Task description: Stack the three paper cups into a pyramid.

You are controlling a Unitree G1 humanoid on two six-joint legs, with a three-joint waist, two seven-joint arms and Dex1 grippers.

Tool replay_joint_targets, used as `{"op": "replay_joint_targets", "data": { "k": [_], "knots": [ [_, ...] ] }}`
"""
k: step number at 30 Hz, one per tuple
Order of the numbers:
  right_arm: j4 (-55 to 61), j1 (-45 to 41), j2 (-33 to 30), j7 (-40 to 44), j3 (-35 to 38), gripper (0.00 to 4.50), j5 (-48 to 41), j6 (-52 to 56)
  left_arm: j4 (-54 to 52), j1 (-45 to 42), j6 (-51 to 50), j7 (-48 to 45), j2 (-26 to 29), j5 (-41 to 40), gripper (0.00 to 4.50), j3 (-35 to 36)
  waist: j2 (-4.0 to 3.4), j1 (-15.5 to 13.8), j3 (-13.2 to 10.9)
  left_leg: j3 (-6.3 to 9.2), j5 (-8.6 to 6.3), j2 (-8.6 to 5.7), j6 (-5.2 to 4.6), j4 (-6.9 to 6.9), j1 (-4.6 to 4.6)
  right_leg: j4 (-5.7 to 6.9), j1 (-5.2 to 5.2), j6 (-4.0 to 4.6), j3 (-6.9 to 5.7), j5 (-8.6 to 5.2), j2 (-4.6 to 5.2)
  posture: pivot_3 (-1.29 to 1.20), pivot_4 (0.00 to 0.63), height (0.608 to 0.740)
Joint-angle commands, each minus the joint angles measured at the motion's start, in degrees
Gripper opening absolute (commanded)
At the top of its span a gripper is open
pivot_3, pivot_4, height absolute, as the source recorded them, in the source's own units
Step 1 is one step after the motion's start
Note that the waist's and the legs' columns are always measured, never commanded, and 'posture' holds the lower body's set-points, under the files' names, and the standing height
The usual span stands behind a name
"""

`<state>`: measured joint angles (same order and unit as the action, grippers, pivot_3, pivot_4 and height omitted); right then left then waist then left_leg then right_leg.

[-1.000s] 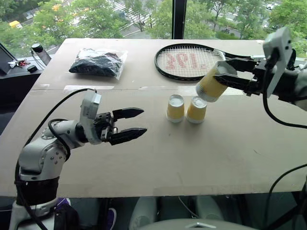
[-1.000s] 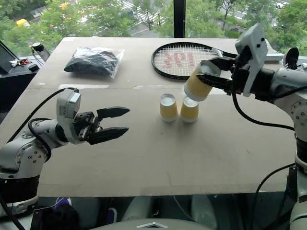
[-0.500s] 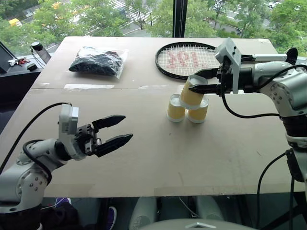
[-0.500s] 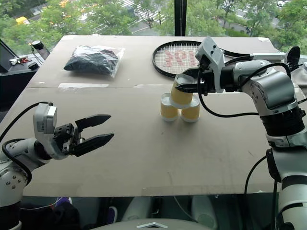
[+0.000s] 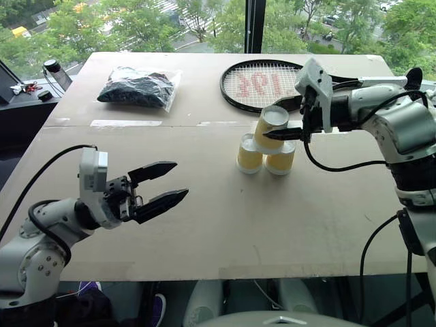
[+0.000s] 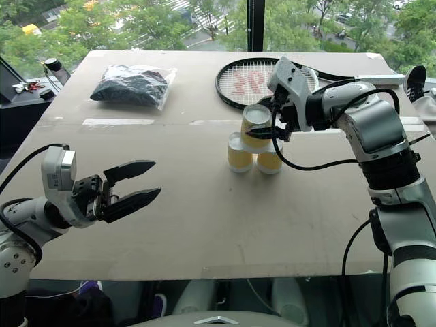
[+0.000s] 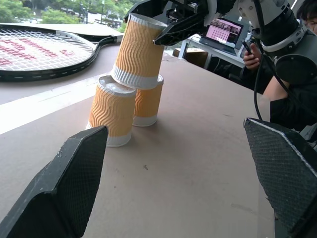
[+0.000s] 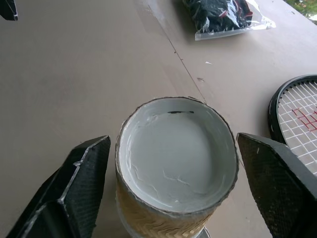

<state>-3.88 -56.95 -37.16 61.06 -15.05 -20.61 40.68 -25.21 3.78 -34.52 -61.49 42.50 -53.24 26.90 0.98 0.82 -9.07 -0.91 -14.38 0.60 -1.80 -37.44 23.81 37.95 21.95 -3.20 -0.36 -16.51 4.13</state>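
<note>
Now the right gripper (image 5: 285, 120) stands spread wide around the top cup (image 5: 270, 128), gripping nothing; that cup sits tilted on two bottom cups (image 5: 249, 153) near the racket (image 5: 262, 84). Left gripper (image 5: 163, 184) gapes empty, well apart.

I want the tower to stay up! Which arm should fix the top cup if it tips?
Probably the right: its open pincer sits around the top cup. The left pincer is far off.

Three yellow-orange ribbed paper cups, all upside down (white bases up), left cup (image 5: 249, 153) and right cup (image 5: 280, 157) side by side mid-table, third cup (image 5: 270, 129) tilted atop both, forming pyramid (image 7: 130, 74).
</note>
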Motion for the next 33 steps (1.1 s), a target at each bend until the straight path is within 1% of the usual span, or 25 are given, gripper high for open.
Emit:
{"op": "replay_joint_targets", "data": {
  "k": [1, 2, 5, 8, 10, 11, 15, 17, 21, 25, 27, 30, 33],
  "knots": [
    [3.57, -0.38, -1.4, 1.16, 2.17, 4.48, 0.56, -2.11, -0.5, -0.44, 0.93, -0.19, 0.81, -1.39, 4.5, 1.58, 0.0, 0.0, 0.0, -0.01, 0.0, 0.0, 0.0, 0.0, 0.0, 0.0, 0.0, 0.0, 0.0, 0.0, -0.01, 0.0, 0.15, 0.74],
    [4.38, -0.19, -1.81, 1.1, 3.06, 4.48, 0.46, -2.68, -0.35, -0.59, 0.9, -0.22, 0.82, -1.41, 4.5, 1.51, 0.0, -0.02, 0.0, -0.01, 0.0, 0.0, 0.0, 0.0, 0.0, -0.01, 0.0, 0.0, 0.0, 0.0, 0.0, 0.0, 0.15, 0.74],
    [10.4, 3.39, -6.17, 2.1, 10.35, 4.48, -3.88, -1.64, 0.46, -2.49, 0.53, 0.8, 0.2, -2.22, 4.5, 0.9, 0.0, -0.53, 0.0, 0.07, 0.0, -0.01, 0.0, 0.0, 0.05, -0.04, -0.01, 0.0, -0.06, 0.0, 0.0, 0.0, 0.15, 0.74],
    [16.23, 10.96, -9.86, 1.92, 17.39, 4.48, -7.41, -0.96, 1.05, -4.37, 0.22, 1.58, -0.15, -3.52, 4.5, 0.72, 0.03, -0.86, 0.01, 0.13, -0.01, -0.03, 0.0, -0.02, 0.05, -0.08, -0.07, 0.0, -0.11, 0.0, 0.04, 0.0, 0.15, 0.74],
    [18.63, 15.41, -11.02, 0.81, 21.51, 4.48, -9.26, -0.05, 1.45, -5.26, -0.02, 2.01, -0.29, -4.41, 4.5, 0.85, 0.06, -0.91, 0.03, 0.13, -0.02, -0.03, -0.02, 0.0, 0.03, -0.11, -0.14, 0.0, -0.05, 0.0, 0.1, 0.0, 0.15, 0.74],
    [19.44, 17.52, -11.54, 0.34, 23.04, 4.48, -9.65, -0.23, 1.69, -5.61, -0.24, 2.29, -0.31, -4.87, 4.5, 0.96, 0.04, -0.74, 0.02, 0.22, -0.12, -0.02, -0.2, -0.02, 0.01, -0.12, -0.2, 0.0, -0.06, 0.0, 0.15, 0.0, 0.15, 0.74],
    [23.44, 35.11, -9.3, -1.23, 38.2, 4.48, -15.23, -1.69, 3.78, -7.45, -0.56, 2.36, -0.27, -5.32, 4.5, 0.42, 0.06, -0.53, 0.04, 0.26, -0.14, -0.01, -0.24, -0.02, -0.06, -0.08, -0.29, 0.0, -0.07, 0.0, 0.12, 0.0, 0.15, 0.74],
    [26.68, 44.18, -7.65, -0.92, 43.37, 4.48, -16.93, -2.76, 4.63, -8.24, -0.72, 2.36, -0.28, -5.18, 4.5, -0.04, 0.05, -0.82, 0.04, 0.26, -0.14, -0.02, -0.24, 0.0, -0.05, -0.08, -0.3, 0.0, -0.08, 0.0, 0.0, 0.0, 0.15, 0.74],
    [32.19, 54.35, -5.2, -3.02, 48.42, 4.48, -20.57, -2.69, 5.66, -7.97, -0.39, 3.2, -0.3, -2.89, 4.5, -1.09, 0.01, -0.45, 0.02, 0.19, -0.14, -0.02, -0.24, -0.04, -0.09, -0.04, -0.32, 0.0, -0.09, 0.0, -0.05, 0.0, 0.15, 0.74],
    [36.56, 63.71, -4.27, -4.7, 52.28, 4.48, -22.27, -2.21, 9.42, -3.93, 3.21, 3.32, 0.81, 5.43, 4.5, -2.47, -0.05, 0.01, 0.06, 0.07, -0.15, -0.02, -0.26, -0.04, -0.29, 0.02, -0.39, -0.01, -0.05, 0.0, -0.09, 0.0, 0.15, 0.74],
    [37.47, 68.21, -4.2, -4.25, 53.66, 4.48, -21.96, -3.21, 10.71, -1.44, 3.8, 2.02, 1.58, 7.06, 4.5, -2.26, -0.03, -0.06, 0.07, 0.06, -0.16, 0.0, -0.27, -0.01, -0.31, 0.01, -0.39, -0.01, -0.04, 0.0, -0.12, 0.0, 0.15, 0.74],
    [38.09, 73.81, -3.73, -4.14, 54.5, 4.48, -21.19, -4.9, 11.82, 2.22, 4.13, 0.92, 2.58, 9.3, 4.5, -2.28, -0.02, -0.28, 0.08, 0.06, -0.16, 0.0, -0.27, -0.02, -0.28, -0.01, -0.38, -0.01, -0.05, 0.0, -0.1, 0.0, 0.15, 0.74],
    [37.73, 76.9, -3.11, -4.22, 53.27, 4.48, -19.55, -7.07, 12.05, 4.41, 3.88, -0.32, 2.61, 9.69, 4.5, -2.58, 0.02, -0.32, 0.1, 0.06, -0.16, 0.0, -0.28, -0.03, -0.29, -0.01, -0.39, -0.01, -0.03, 0.0, -0.09, 0.0, 0.15, 0.74]
  ]
}}
